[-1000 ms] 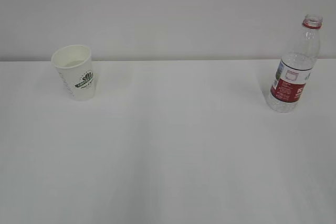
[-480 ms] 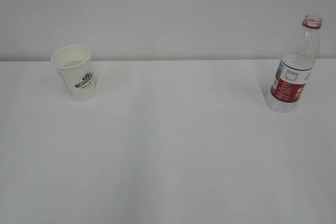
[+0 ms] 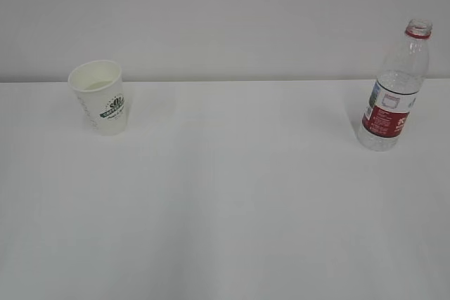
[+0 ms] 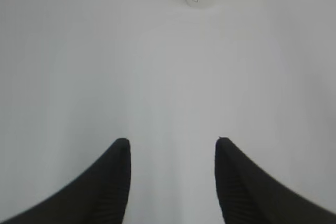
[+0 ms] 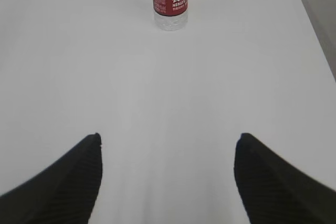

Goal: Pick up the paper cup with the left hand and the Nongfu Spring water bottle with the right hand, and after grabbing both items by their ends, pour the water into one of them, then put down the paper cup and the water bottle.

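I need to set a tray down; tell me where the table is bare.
The widest bare stretch lies between the paper cup at the left and the water bottle at the right, and runs down the whole near side of the table. Nowhere is crowded; only those two spots near the back edge are taken.

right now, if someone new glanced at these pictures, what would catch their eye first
The clear water bottle with its red label, standing uncapped at the far right of the white table, draws the eye first. Next is the white paper cup with a green logo, upright at the far left. In the wrist views, the left gripper and right gripper stand open and empty, well short of either.
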Robot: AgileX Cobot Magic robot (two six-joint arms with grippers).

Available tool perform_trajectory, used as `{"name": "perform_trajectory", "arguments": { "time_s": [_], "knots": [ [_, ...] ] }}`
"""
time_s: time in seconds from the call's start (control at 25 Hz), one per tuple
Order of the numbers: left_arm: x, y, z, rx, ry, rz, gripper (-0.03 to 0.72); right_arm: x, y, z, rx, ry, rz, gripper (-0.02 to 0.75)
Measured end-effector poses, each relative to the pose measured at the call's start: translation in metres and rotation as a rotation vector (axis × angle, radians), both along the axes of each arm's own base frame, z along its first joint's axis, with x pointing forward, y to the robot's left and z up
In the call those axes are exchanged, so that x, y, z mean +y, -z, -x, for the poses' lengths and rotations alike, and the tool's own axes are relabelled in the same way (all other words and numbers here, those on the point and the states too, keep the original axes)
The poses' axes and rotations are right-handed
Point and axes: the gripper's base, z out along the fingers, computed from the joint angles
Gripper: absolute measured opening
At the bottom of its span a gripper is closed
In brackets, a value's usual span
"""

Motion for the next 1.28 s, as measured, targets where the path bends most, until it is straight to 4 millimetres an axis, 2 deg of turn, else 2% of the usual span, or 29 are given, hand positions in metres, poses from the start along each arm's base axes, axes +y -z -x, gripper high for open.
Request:
{"name": "perform_trajectory", "arguments": {
  "time_s": [0.56, 0.64, 0.84, 0.92, 1.28],
  "knots": [
    [0.002, 0.000, 0.017, -0.108, 0.026, 0.013, 0.405, 0.000, 0.000, 0.000, -0.011, 0.003, -0.003, 0.587],
    [0.002, 0.000, 0.017, -0.108, 0.026, 0.013, 0.431, 0.000, 0.000, 0.001, -0.026, 0.003, -0.002, 0.587],
    [0.002, 0.000, 0.017, -0.108, 0.026, 0.013, 0.596, 0.000, 0.000, 0.002, -0.030, 0.004, -0.001, 0.587],
    [0.002, 0.000, 0.017, -0.108, 0.026, 0.013, 0.618, 0.000, -0.001, 0.002, -0.031, 0.004, -0.001, 0.587],
    [0.002, 0.000, 0.017, -0.108, 0.026, 0.013, 0.588, 0.000, -0.001, 0.002, -0.032, 0.004, -0.001, 0.587]
  ]
}}
